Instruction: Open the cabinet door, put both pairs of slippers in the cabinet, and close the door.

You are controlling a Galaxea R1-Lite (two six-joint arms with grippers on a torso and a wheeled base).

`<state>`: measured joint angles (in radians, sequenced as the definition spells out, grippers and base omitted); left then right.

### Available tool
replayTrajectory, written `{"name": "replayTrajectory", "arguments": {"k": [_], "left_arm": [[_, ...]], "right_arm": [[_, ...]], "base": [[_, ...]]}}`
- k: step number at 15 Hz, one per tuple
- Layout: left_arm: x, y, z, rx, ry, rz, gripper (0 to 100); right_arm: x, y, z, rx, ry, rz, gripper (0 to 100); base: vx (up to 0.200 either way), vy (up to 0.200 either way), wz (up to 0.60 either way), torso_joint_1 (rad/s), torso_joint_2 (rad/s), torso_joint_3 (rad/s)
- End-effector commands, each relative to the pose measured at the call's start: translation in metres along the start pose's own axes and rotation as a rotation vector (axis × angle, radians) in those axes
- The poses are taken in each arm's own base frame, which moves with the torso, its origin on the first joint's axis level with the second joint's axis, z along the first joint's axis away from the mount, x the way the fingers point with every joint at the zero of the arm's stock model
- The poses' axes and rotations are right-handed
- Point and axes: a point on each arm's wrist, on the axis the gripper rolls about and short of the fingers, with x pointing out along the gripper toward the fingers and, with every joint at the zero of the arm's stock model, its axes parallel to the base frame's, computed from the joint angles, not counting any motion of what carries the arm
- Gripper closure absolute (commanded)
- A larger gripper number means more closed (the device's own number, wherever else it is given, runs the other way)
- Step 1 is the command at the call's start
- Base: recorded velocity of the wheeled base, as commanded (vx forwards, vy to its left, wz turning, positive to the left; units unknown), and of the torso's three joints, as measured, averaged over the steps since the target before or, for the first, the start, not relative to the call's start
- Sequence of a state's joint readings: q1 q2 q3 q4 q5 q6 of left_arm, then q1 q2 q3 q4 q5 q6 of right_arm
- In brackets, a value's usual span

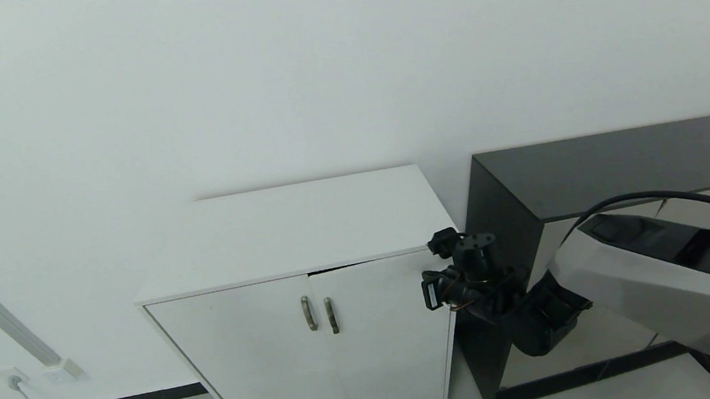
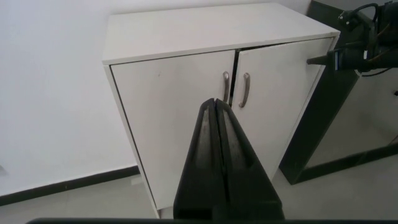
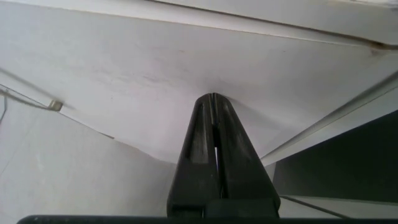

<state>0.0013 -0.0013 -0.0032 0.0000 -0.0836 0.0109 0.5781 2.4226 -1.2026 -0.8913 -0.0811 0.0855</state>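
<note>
A white cabinet (image 1: 293, 224) stands against a pale wall, its two doors meeting at a pair of upright metal handles (image 1: 319, 314). A thin dark gap runs along the top edge of the right door (image 1: 386, 332), while the left door (image 1: 247, 357) sits flush. The right gripper (image 1: 429, 296), fingers pressed together and holding nothing, points at the right door's upper outer corner, its tip at the panel's face. The left gripper (image 2: 214, 107), also pinched closed and empty, hangs in front of the cabinet, aimed at the seam below the handles. A black sideboard (image 1: 615, 164) stands just beside the cabinet on the robot's right.
</note>
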Motion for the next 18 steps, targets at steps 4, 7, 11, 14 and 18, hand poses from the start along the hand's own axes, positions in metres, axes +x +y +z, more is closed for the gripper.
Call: {"name": "replayTrajectory", "arguments": {"k": [4, 7, 11, 14, 18], "left_arm": [[0.0, 0.0, 0.0, 0.0, 0.001, -0.001, 100], [0.0, 0.0, 0.0, 0.0, 0.001, -0.001, 100], [0.0, 0.0, 0.0, 0.0, 0.001, 0.001, 100], [0.0, 0.0, 0.0, 0.0, 0.001, -0.001, 100], [0.0, 0.0, 0.0, -0.002, 0.001, 0.001, 100]], "right_arm": [[0.004, -0.001, 0.001, 0.0, 0.01, -0.004, 100], [0.004, -0.002, 0.001, 0.001, 0.01, -0.007, 100], [-0.001, -0.003, 0.001, 0.002, 0.019, -0.007, 100], [-0.018, 0.0, 0.005, 0.002, 0.024, -0.001, 100], [-0.062, -0.003, 0.012, 0.007, 0.009, -0.001, 100]], "base": [[0.0, 0.0, 0.0, 0.0, 0.0, 0.0], [0.0, 0.0, 0.0, 0.0, 0.0, 0.0], [0.0, 0.0, 0.0, 0.0, 0.0, 0.0], [0.0, 0.0, 0.0, 0.0, 0.0, 0.0], [0.0, 0.0, 0.0, 0.0, 0.0, 0.0]]}}
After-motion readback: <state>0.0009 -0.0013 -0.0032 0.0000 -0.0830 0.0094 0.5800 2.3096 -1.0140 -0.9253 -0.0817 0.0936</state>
